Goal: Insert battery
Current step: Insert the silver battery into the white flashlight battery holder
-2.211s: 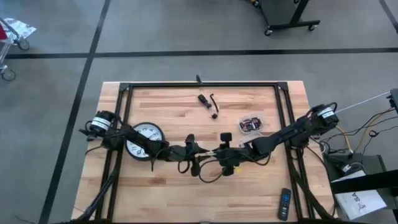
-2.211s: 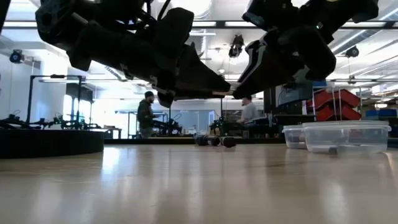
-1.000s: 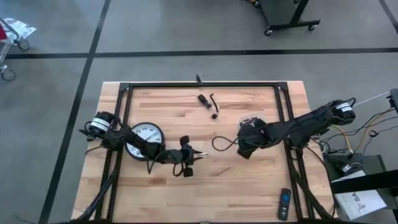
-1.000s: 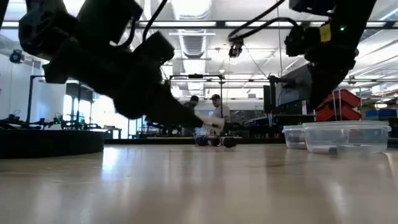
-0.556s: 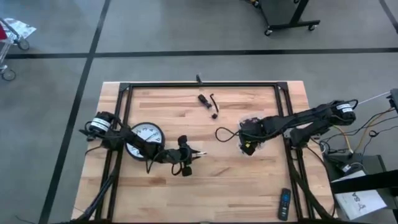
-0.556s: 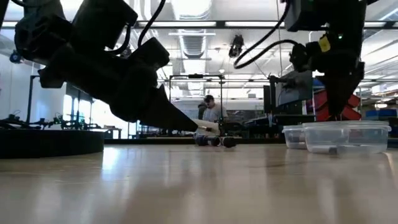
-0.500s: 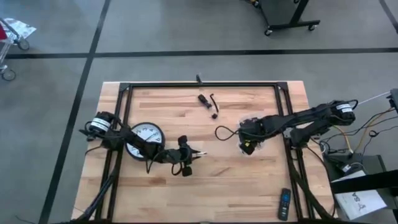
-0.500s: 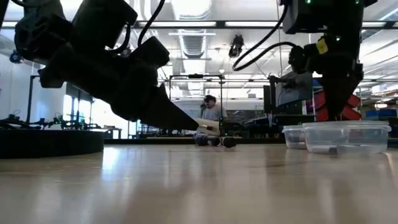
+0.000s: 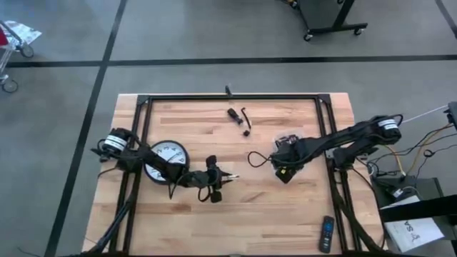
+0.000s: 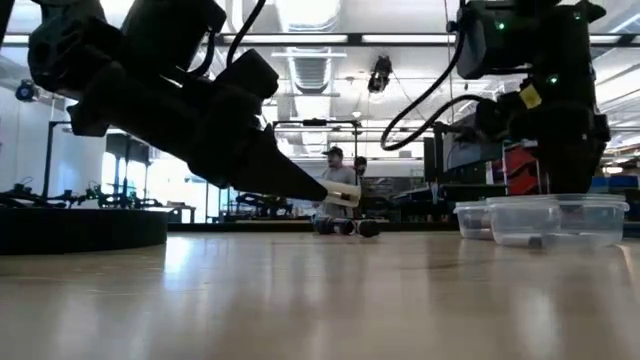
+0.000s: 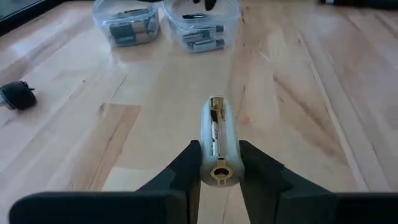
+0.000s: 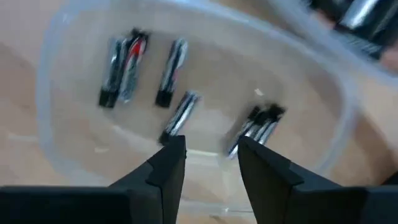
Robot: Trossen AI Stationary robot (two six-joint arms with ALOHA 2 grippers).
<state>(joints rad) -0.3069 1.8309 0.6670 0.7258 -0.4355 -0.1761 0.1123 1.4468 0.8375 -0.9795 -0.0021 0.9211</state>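
Right gripper [image 12: 209, 163], jaws apart, has swung from centre to the battery tub [image 12: 323, 93] at three o'clock; left gripper [image 11: 216, 163] still clamps the white battery holder [image 11: 217, 144], awaiting a cell.

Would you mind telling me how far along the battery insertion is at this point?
Done: the left pincer grips the white holder, which shows one battery inside. In hand: the right pincer, open, hovers over the clear tub of batteries. Left: picking one and inserting it.

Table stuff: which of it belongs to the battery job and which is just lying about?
Job: white battery holder in the left gripper; batteries in the clear tub under the right gripper.

Lying about: wall clock, remote control, small black parts.
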